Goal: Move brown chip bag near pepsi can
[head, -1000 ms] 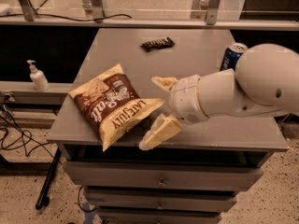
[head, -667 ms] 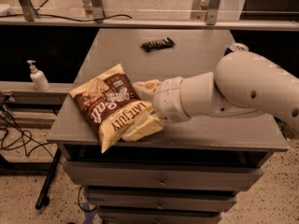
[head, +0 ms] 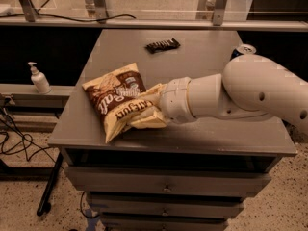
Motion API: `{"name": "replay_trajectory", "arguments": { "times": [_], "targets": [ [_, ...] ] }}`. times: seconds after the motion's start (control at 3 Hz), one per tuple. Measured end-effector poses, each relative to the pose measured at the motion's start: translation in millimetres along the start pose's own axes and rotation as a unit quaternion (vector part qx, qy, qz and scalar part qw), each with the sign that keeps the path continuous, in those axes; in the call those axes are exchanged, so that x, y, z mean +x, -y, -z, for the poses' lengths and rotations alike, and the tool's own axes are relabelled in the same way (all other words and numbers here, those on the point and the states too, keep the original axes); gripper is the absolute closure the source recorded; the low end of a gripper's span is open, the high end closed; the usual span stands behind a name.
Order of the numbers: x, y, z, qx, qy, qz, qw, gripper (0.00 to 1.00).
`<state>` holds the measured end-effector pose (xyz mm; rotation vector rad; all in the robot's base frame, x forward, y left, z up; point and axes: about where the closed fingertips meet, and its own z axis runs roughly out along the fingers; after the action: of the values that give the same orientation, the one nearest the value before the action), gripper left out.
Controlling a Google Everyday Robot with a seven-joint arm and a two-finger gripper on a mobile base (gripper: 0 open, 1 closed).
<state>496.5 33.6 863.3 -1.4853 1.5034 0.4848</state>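
1. The end effector [head: 145, 108] is at the right edge of the brown chip bag [head: 115, 97], and its cream fingers [head: 150, 92] are clamped on that edge, one above and one below.
2. The bag sits on the front left part of the grey surface [head: 120, 42], crumpled where it is pinched.
3. The pepsi can [head: 243, 50] stands upright at the right rear, half hidden behind the white arm [head: 240, 95] and well apart from the bag.
4. A dark candy bar [head: 162, 44] lies near the back of the surface.
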Motion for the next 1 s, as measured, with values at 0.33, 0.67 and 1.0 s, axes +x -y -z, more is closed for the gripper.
{"name": "replay_trajectory", "arguments": {
  "times": [0.33, 0.67, 1.0],
  "targets": [
    [6, 8, 21, 0.014, -0.014, 0.006, 0.9998, 0.88],
    [13, 12, 44, 0.016, -0.036, 0.016, 0.9991, 1.00],
    [23, 10, 61, 0.006, -0.057, 0.023, 0.9981, 1.00]
  ]
}}
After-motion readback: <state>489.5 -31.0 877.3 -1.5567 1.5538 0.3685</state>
